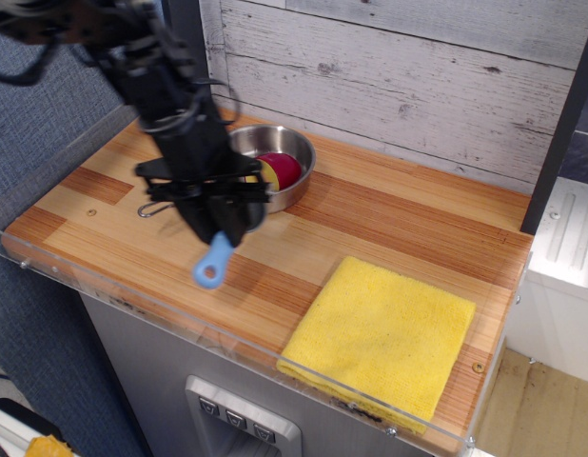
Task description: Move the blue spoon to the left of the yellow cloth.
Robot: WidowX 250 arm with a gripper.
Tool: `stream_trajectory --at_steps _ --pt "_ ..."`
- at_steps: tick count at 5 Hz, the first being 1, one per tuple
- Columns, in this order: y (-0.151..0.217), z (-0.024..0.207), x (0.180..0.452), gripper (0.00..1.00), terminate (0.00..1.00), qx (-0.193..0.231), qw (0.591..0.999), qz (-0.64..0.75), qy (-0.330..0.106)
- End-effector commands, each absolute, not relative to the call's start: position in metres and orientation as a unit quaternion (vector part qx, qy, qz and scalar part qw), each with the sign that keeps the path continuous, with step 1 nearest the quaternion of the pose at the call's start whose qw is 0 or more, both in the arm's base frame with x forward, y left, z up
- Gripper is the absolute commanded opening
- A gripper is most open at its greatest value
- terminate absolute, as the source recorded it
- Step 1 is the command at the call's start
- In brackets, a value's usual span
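The blue spoon (214,261) hangs from my gripper (223,227), its light-blue handle with a hole pointing down and toward the front; its grey bowl shows behind the fingers, to their right. The gripper is shut on the spoon and holds it above the wooden tabletop, to the left of the yellow cloth (382,335). The yellow cloth lies flat at the front right of the table, well apart from the spoon.
A steel pan (280,167) with a red and yellow object (275,171) inside stands at the back, just behind my arm; its wire handle (153,207) sticks out left. A clear plastic rim (132,305) edges the table front. A plank wall stands behind.
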State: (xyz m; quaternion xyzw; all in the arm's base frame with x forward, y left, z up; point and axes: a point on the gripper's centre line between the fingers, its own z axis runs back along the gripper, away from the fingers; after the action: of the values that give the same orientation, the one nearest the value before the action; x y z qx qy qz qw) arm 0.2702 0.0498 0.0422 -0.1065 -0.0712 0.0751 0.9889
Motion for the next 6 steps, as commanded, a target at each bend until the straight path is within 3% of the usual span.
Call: stream_trajectory --at_steps 1,2,4,5,6 --pt "0.041 0.045 0.264 0.0 0.0 -0.078 0.994 0.055 -0.054" --pt "0.037 0.044 0.254 0.0 0.0 -0.032 0.998 0.042 -0.035" --pt "0.033 0.038 0.252 0.0 0.0 -0.019 0.995 0.054 -0.078" --pt "0.033 0.04 0.253 1.0 0.0 -0.016 0.994 0.05 -0.091" --pt "0.032 0.046 0.255 1.0 0.0 -0.013 0.993 0.051 -0.106"
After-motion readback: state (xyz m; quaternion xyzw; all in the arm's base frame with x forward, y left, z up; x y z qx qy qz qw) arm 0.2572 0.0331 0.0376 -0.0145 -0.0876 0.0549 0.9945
